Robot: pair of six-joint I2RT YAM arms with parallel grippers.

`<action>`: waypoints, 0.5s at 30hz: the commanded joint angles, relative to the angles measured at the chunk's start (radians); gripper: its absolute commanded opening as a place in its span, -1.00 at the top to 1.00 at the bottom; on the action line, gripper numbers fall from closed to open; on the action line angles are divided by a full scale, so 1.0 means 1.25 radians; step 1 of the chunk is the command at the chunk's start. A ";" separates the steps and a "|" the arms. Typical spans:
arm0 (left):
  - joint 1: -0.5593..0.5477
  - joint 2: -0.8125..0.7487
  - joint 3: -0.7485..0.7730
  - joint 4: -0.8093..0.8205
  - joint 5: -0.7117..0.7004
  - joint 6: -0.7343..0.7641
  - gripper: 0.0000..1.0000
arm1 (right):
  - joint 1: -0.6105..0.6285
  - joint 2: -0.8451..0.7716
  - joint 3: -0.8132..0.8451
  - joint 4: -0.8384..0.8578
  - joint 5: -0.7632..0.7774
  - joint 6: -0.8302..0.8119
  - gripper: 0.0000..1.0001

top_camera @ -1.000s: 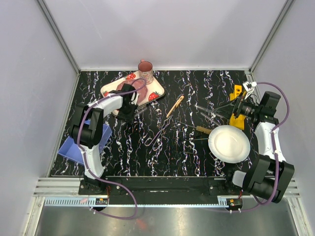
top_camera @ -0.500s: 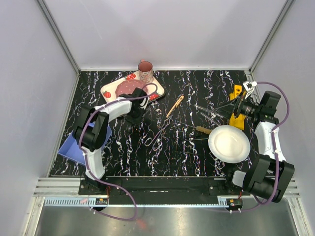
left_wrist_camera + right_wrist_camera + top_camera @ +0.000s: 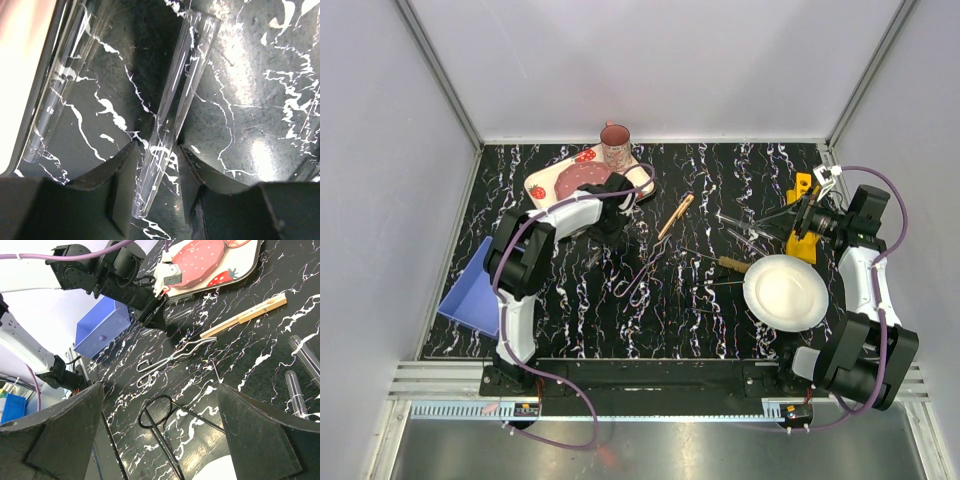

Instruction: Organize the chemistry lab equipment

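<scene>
My left gripper [image 3: 614, 221] is low over the table just in front of the strawberry tray [image 3: 546, 180], jaws open. In the left wrist view its fingers [image 3: 125, 165] straddle a clear glass test tube [image 3: 172, 115] lying on the table, with small gaps either side. A second test tube [image 3: 62, 85] lies beside the tray's edge. The metal wire tong [image 3: 640, 272] and a wooden holder [image 3: 675, 215] lie mid-table. More test tubes [image 3: 740, 232] and a wooden-handled tool [image 3: 732, 264] lie by the plate. My right gripper [image 3: 810, 215] is open and empty, above glass test tubes.
A round white plate [image 3: 786, 292] sits at the right front. A pink mug [image 3: 615, 145] stands at the tray's far end. A blue bin [image 3: 470, 290] lies at the left edge. A yellow rack [image 3: 802, 228] stands under my right gripper.
My left gripper has moved to the right along the tray's front edge, off the tray and over a test tube. The right arm has not moved.
</scene>
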 commanded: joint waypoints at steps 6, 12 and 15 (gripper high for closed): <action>-0.032 0.057 0.029 0.008 0.007 -0.037 0.36 | 0.006 -0.011 0.024 0.005 -0.018 -0.013 -1.00; -0.051 0.040 0.022 0.019 0.014 -0.054 0.60 | 0.006 -0.018 0.022 0.005 -0.018 -0.015 -0.99; -0.051 0.018 0.011 0.028 0.028 -0.072 0.65 | 0.006 -0.027 0.018 0.000 -0.023 -0.021 -0.99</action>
